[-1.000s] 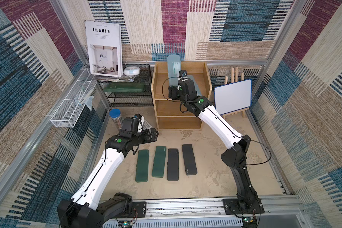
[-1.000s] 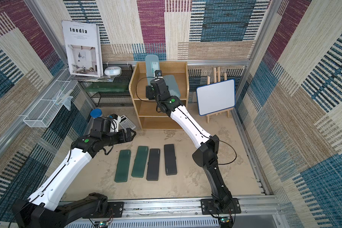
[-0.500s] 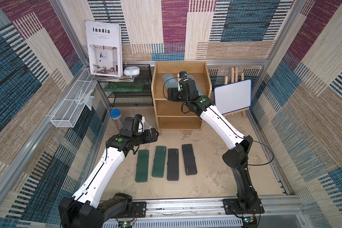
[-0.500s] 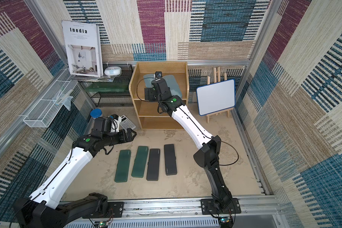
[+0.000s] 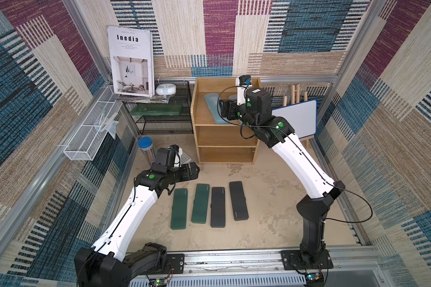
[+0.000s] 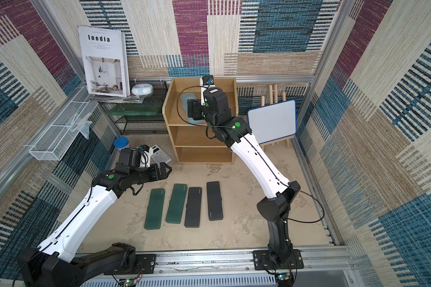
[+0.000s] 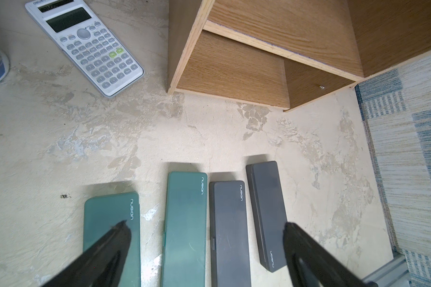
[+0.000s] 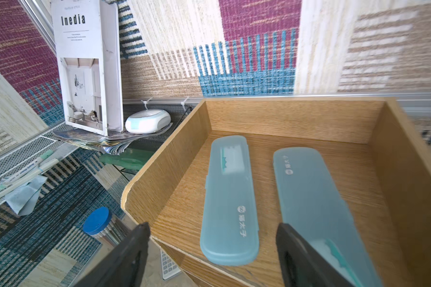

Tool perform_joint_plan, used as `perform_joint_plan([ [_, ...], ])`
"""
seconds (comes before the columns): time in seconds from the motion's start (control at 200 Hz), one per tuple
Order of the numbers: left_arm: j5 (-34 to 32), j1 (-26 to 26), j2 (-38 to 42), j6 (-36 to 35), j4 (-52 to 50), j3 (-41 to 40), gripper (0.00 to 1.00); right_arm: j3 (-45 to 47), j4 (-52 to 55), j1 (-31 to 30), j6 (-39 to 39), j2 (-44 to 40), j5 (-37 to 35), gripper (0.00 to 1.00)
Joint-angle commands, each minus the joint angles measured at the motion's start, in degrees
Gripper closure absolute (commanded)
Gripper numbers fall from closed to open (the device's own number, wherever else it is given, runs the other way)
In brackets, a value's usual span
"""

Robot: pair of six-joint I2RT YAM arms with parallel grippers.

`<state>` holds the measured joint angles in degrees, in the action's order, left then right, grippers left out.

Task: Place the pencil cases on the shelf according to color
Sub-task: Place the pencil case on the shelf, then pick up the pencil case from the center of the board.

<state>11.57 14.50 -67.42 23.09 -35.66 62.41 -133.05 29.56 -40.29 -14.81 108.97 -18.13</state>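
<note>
Two translucent light blue pencil cases (image 8: 229,198) (image 8: 316,211) lie side by side on the top tier of the wooden shelf (image 5: 224,139). My right gripper (image 8: 213,228) hovers open just above that tier's front edge, holding nothing. On the table lie two dark green cases (image 5: 179,208) (image 5: 201,203) and two black cases (image 5: 218,207) (image 5: 239,201) in a row. My left gripper (image 7: 205,225) is open and empty above their far ends, seen in a top view as the left gripper (image 5: 193,171). The two lower tiers are bare.
A white calculator (image 7: 85,47) and a blue-lidded tube (image 5: 146,146) sit left of the shelf. A black mesh rack (image 5: 164,119) with a book, a white wire basket (image 5: 92,134) and a small whiteboard on an easel (image 5: 296,119) flank it.
The right gripper laid the upright blue case flat on the top tier beside the other, let it go and drew back a little. The left arm has stayed put.
</note>
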Motion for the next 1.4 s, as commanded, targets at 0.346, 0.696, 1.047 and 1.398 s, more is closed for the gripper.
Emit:
perform_joint_plan([
  [0.346,2.5,0.0,-1.3,-2.1,1.6,-0.3,0.00,36.6,2.4,3.8,-2.5,-21.7,-0.3,0.52],
  [0.696,-0.5,0.9,0.5,-5.1,4.1,-2.9,0.00,29.4,-0.3,10.1,1.3,-12.9,5.0,0.51],
  [1.047,-3.9,1.4,1.7,-7.1,4.2,-3.1,0.00,28.2,0.8,10.2,0.4,-14.4,10.8,0.40],
  [1.398,-3.9,1.4,7.8,-2.5,-4.7,-5.9,0.00,50.3,-2.2,4.6,-6.6,-32.8,10.0,0.00],
])
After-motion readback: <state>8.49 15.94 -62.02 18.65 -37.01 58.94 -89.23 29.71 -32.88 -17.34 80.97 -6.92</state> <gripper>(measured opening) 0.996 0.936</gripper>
